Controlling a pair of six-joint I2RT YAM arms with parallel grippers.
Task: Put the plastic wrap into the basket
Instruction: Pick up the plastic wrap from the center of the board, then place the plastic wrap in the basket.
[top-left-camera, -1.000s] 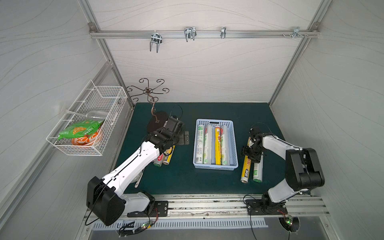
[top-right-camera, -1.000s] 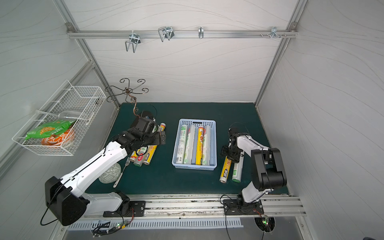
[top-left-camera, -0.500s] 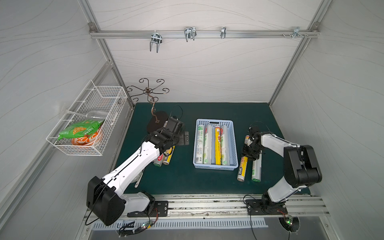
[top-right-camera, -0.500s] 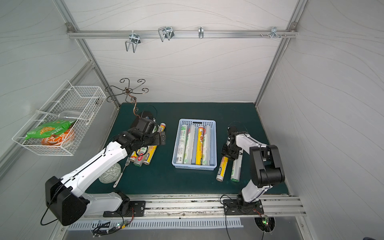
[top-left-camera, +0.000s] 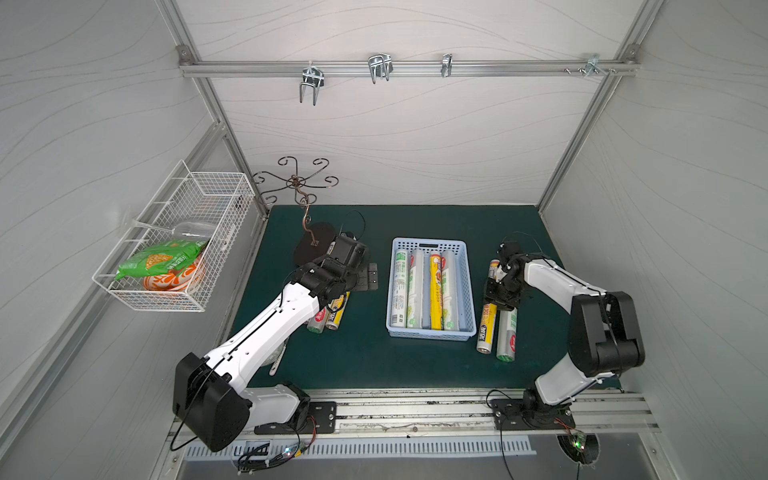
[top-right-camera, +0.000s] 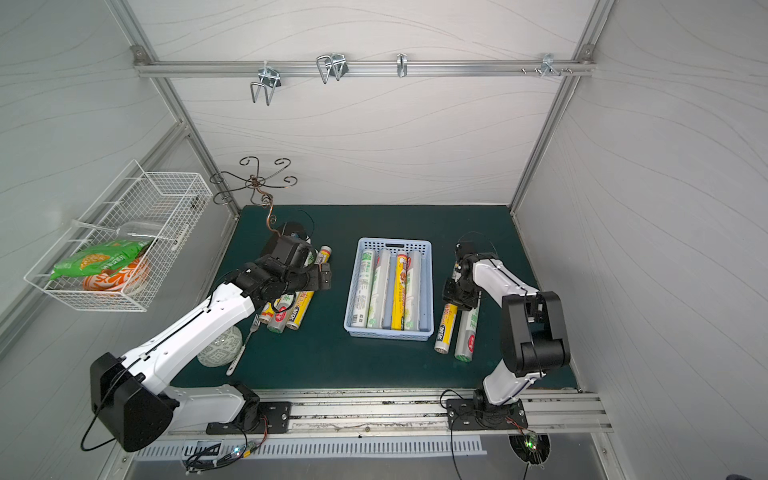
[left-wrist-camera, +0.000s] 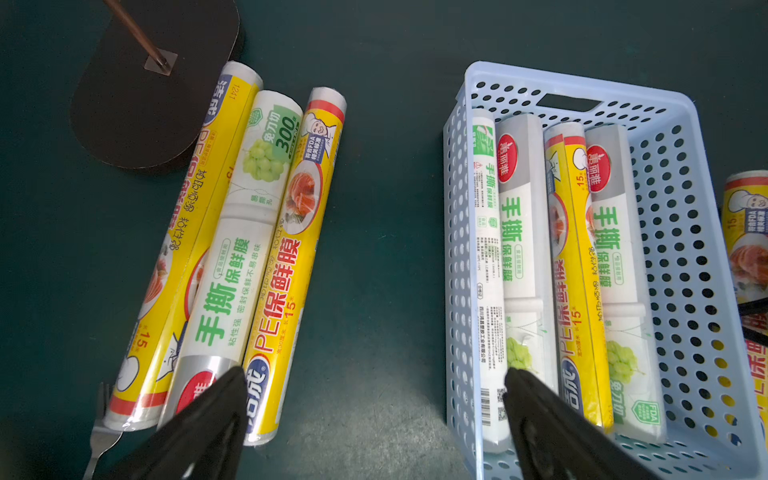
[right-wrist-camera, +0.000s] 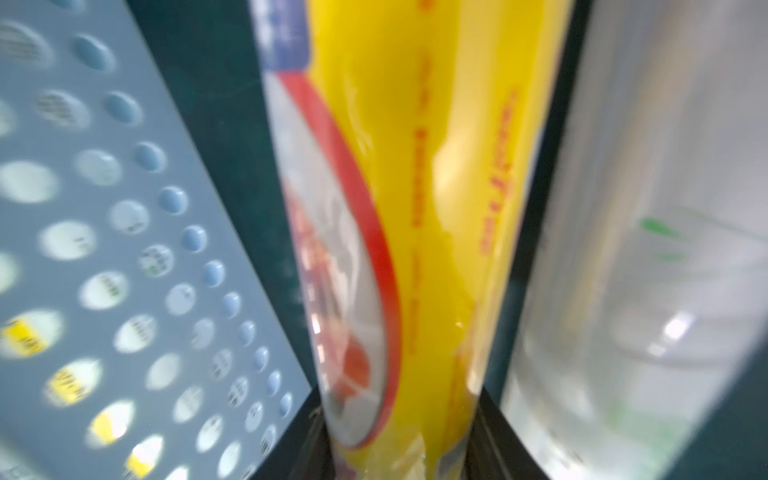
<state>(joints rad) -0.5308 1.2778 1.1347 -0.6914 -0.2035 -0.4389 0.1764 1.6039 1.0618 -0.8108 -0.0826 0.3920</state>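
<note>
right gripper (top-left-camera: 500, 301): clamped across the yellow roll (top-left-camera: 487, 328). In the right wrist view both fingers (right-wrist-camera: 503, 444) press on its sides.
left gripper (left-wrist-camera: 374, 374): jaws wide apart with nothing between them, over bare mat between the basket and the three loose rolls.
mat (top-left-camera: 415, 365): dark green. Bare in front of the basket and in a broad strip along its left wall.
basket (top-left-camera: 432, 333): light blue with perforated walls and a handle slot in the far end wall. Long sides run front to back.
rolls in basket (top-left-camera: 435, 291): four, side by side, one yellow and three white with green print. Long axes lie parallel to the basket's long walls. They sit toward the left wall, and a strip of floor shows along the right wall in the left wrist view.
three loose rolls (left-wrist-camera: 245, 249): left of the basket, well apart from it. Yellow, white and yellow, touching, and slightly angled to the basket's long side.
yellow roll, detail: yellow label with a red band. It lies just beside the basket's right wall, nearly parallel to it, with a thin line of mat between. Cannot tell whether it is off the mat.
white roll (top-left-camera: 508, 332): green print, on the far side of the yellow roll from the basket, close alongside it and parallel.
</note>
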